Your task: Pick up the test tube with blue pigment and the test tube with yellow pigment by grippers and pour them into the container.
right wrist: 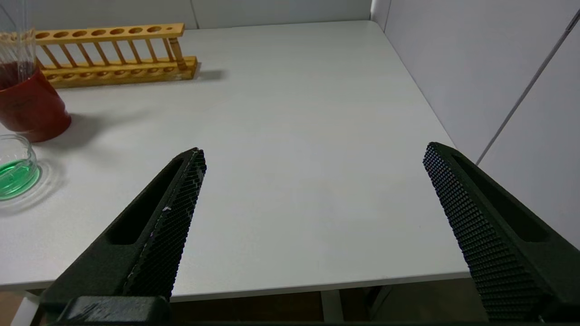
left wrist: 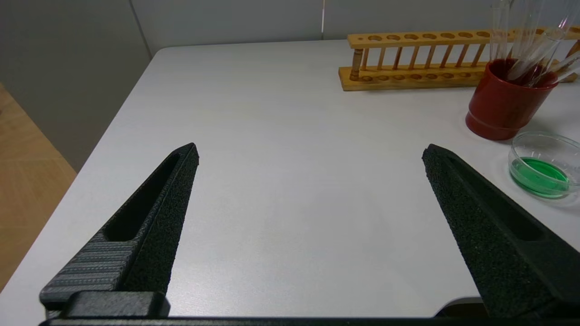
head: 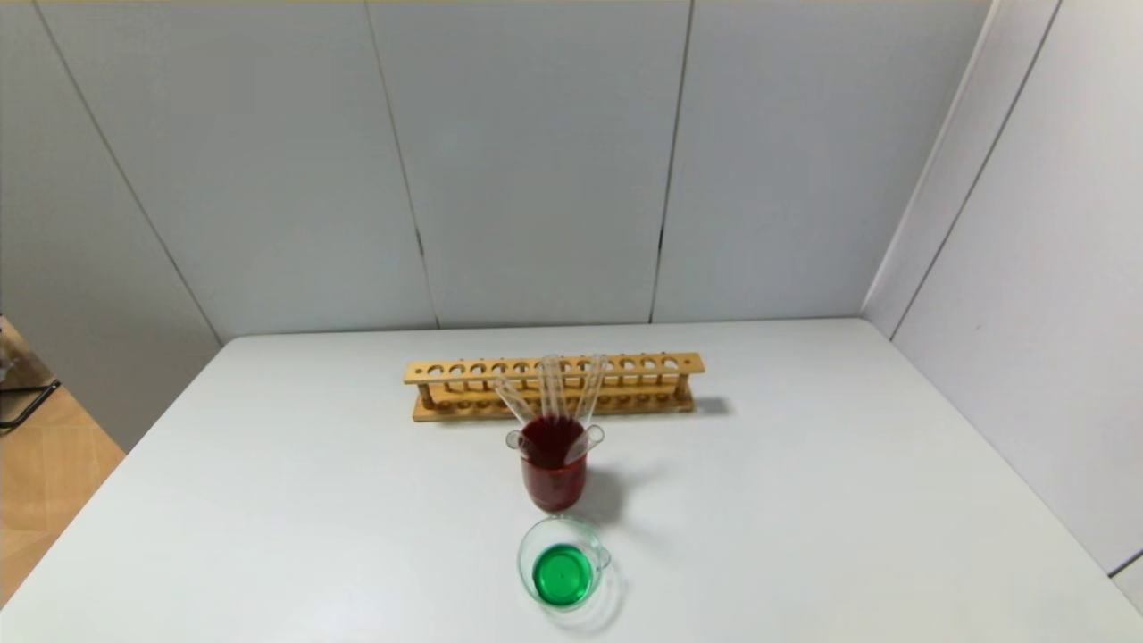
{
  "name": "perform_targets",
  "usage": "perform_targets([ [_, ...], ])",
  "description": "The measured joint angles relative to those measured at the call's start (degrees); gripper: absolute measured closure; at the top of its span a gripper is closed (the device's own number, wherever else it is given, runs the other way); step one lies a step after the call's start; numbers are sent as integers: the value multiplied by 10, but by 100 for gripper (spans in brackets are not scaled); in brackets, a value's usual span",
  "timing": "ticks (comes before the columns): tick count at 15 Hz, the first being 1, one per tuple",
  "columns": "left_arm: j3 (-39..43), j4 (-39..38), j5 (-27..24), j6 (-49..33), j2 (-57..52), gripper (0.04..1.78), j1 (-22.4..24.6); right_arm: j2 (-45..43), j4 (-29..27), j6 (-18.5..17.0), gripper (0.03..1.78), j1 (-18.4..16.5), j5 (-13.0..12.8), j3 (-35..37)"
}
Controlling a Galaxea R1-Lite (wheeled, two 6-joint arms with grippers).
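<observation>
A: What is nearest to the robot?

B: Both grippers, at the near edge of the table (head: 804, 500). The left gripper (left wrist: 310, 154) has its jaws spread wide with nothing between them, and the right gripper (right wrist: 315, 151) is just as wide and also holds nothing.

A: And further out?

B: The container (head: 563, 563), a low clear beaker, stands near the front middle with green liquid in it. Just behind it is the taller dark red cup, and several clear tubes (head: 551, 388) lean inside it. I cannot tell which tube had blue or yellow pigment.

A: And at the back?

B: The wooden rack (head: 554, 386) stands behind the red cup.
</observation>
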State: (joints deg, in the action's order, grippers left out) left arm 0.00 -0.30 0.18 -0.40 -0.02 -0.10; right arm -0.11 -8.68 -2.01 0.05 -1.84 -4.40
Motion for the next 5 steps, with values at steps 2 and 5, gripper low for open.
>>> perform_targets([
  [2, 0, 0, 0, 0, 0, 7, 0, 0, -2, 0, 6, 0, 0, 0],
  [5, 0, 0, 0, 0, 0, 7, 0, 0, -3, -1, 6, 0, 0, 0],
])
